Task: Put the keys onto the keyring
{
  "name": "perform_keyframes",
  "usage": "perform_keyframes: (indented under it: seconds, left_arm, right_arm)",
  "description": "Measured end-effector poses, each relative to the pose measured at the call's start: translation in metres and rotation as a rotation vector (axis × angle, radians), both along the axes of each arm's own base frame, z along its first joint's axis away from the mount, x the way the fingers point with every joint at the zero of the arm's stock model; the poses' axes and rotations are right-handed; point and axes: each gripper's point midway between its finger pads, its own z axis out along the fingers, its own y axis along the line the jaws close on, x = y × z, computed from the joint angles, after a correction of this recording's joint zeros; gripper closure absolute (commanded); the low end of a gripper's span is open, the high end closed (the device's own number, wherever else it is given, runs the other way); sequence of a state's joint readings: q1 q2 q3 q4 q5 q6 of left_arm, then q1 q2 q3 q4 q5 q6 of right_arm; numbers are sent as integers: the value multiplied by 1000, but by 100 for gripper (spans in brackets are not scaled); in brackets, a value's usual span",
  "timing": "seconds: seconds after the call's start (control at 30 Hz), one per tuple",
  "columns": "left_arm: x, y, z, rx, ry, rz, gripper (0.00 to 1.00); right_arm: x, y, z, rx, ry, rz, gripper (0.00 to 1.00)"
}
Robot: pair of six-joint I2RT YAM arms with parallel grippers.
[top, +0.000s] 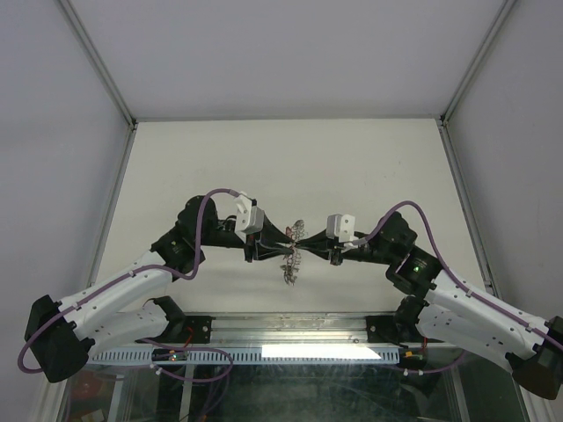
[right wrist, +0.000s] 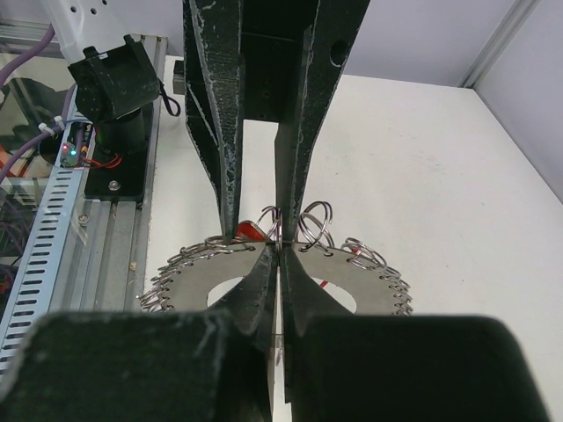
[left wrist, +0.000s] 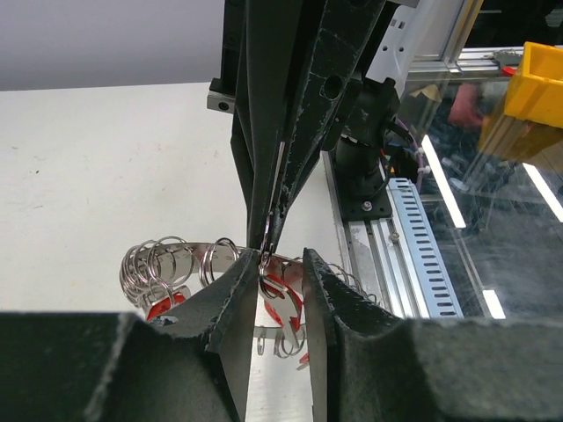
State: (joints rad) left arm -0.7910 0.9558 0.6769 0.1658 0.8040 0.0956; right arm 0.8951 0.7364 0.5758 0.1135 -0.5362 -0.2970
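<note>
The keyring (top: 291,262) is a flat grey metal disc (right wrist: 374,281) with many small wire rings round its rim, hanging in the air between both grippers. My right gripper (right wrist: 279,249) is shut on a thin ring at the disc's upper edge. In the left wrist view the right gripper (left wrist: 268,230) comes down from above. My left gripper (left wrist: 277,259) faces it, jaws a little apart. A red-headed key (left wrist: 283,303) hangs between its pads and nearly fills the gap. Whether the pads touch it does not show. In the top view the left gripper (top: 283,239) and right gripper (top: 304,243) almost touch.
An aluminium rail with a slotted cable duct (left wrist: 413,237) runs along the near table edge beside the arm bases. A yellow bin (left wrist: 541,83) sits beyond it. White enclosure walls with metal posts (top: 457,97) bound the table on three sides.
</note>
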Motion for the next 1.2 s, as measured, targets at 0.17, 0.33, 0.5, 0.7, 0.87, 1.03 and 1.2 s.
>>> perform_keyframes:
  seconds: [0.17,0.33,0.5,0.7,0.87,1.03,1.2]
  left_arm:
    - [2,0,-1,1,0,14,85]
    - [4,0,-1,3,-3,22,100]
    - [5,0,-2,8,-11,25,100]
    - [7,0,-8,36,-5,27,100]
    - [14,0,-14,99,-3,49,100]
    - [22,9,-33,211,3,103,100]
    - [34,11,-36,320,-13,123,100]
  right_arm:
    - [0,0,-2,-8,4,3,100]
    - [-2,0,-4,-16,1,15,100]
    - [-4,0,-5,-21,-1,28,100]
    - [-5,-1,-10,-37,8,26,96]
    - [0,-3,-15,-59,3,2,87]
    - [4,-9,-17,-77,-21,-35,80]
    - [8,-16,-15,-70,-30,-79,75]
